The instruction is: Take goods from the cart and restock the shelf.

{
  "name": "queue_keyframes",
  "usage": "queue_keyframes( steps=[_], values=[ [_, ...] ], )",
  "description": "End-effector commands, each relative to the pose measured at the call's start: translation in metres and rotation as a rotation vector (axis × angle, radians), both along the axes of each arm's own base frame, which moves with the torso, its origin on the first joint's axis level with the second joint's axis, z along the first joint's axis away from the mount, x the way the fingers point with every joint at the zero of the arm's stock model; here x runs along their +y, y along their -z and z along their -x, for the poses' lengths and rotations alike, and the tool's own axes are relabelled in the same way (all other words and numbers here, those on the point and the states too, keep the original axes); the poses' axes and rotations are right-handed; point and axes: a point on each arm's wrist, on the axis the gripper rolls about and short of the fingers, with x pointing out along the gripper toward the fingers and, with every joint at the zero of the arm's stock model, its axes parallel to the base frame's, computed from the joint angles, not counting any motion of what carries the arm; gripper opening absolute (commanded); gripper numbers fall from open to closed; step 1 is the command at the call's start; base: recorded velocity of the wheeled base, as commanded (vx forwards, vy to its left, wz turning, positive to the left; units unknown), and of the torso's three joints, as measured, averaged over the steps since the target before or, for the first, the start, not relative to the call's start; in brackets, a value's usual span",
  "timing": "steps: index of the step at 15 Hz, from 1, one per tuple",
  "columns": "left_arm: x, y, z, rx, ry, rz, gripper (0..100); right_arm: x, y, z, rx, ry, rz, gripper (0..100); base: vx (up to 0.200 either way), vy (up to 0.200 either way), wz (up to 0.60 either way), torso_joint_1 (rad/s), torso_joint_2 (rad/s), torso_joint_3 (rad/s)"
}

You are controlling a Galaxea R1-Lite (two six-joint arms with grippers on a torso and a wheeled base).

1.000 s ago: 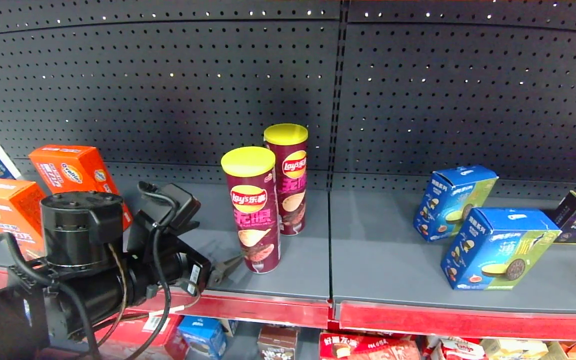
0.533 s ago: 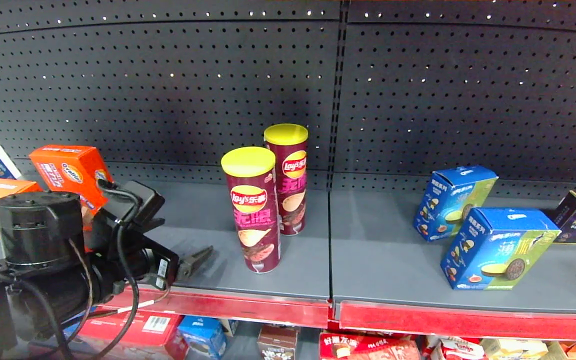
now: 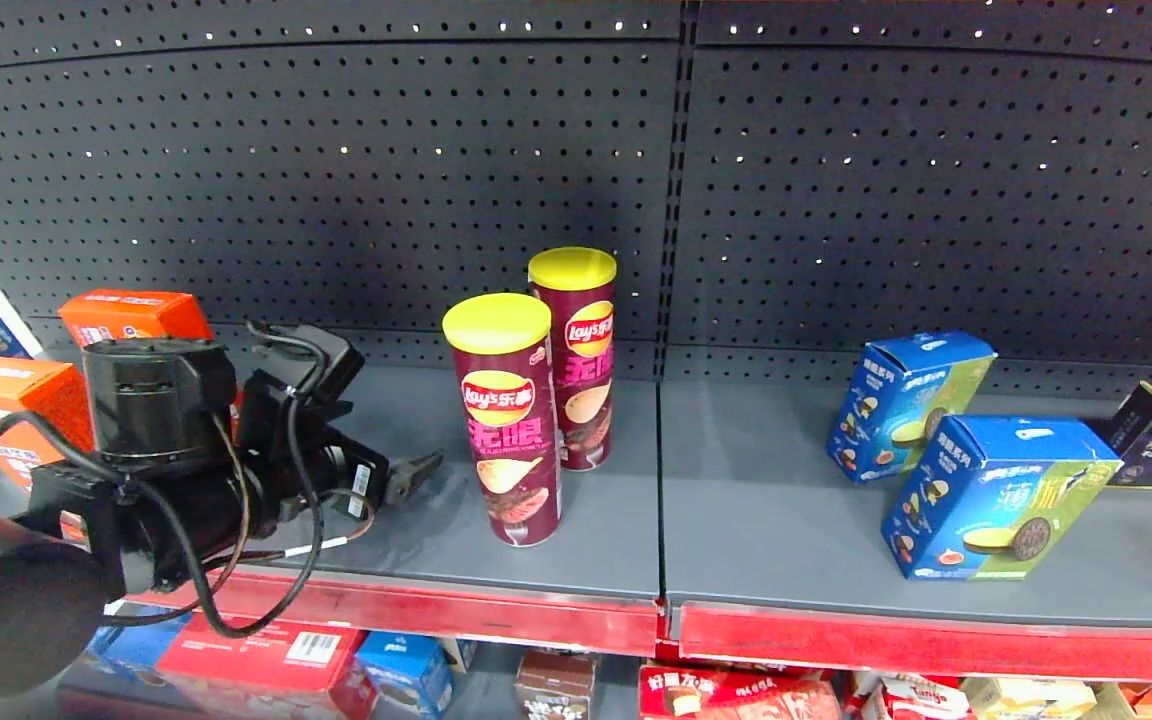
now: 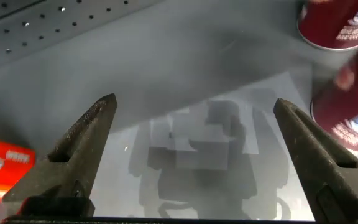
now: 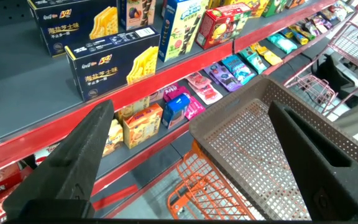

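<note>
step: looks like the gap between a place and the next pick. The front maroon chip tube with yellow lid (image 3: pixel 506 420) and the rear maroon chip tube with yellow lid (image 3: pixel 576 355) both stand upright on the grey metal shelf (image 3: pixel 766 520).
left gripper (image 3: pixel 421 472): released, nothing between the jaws, low over the bare shelf board. Front tube is just beyond its fingertips, not touching; rear tube is farther past that.
left arm pose: forearm roughly level, wrist reaching in over the shelf's front edge, jaws pointing at the tubes.
right gripper (image 5: pixel 191 109): released, empty, hanging above the brown perforated cart basket (image 5: pixel 247 155).
next: you need to back the left arm straight out clear of the front tube, then drop a gripper into the cart for another item.
</note>
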Motion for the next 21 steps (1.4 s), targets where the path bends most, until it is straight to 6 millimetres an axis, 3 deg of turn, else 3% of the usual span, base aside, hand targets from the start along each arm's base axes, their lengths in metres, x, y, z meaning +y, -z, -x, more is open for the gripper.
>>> queue_keyframes(
  steps=[1, 8, 16, 21],
  values=[
    [-0.004, 0.013, -0.018, 0.016, 0.004, -0.002, 100, 0.000, 0.000, -0.001, 0.006, 0.000, -0.001, 100, 0.000, 0.000, 0.00, 0.000, 0.00, 0.000],
    [-0.013, 0.018, -0.044, 0.009, 0.039, 0.010, 100, -0.001, 0.001, -0.002, 0.012, -0.002, -0.004, 100, 0.000, 0.000, 0.00, 0.000, 0.00, 0.000],
    [-0.040, 0.018, -0.037, -0.003, 0.125, 0.017, 100, -0.001, 0.004, -0.004, 0.023, -0.003, -0.008, 100, 0.000, 0.000, 0.00, 0.000, 0.00, 0.000],
    [-0.042, 0.019, -0.036, 0.000, 0.132, 0.017, 100, -0.001, 0.004, -0.004, 0.023, -0.002, -0.008, 100, 0.000, 0.000, 0.00, 0.000, 0.00, 0.000]
  ],
)
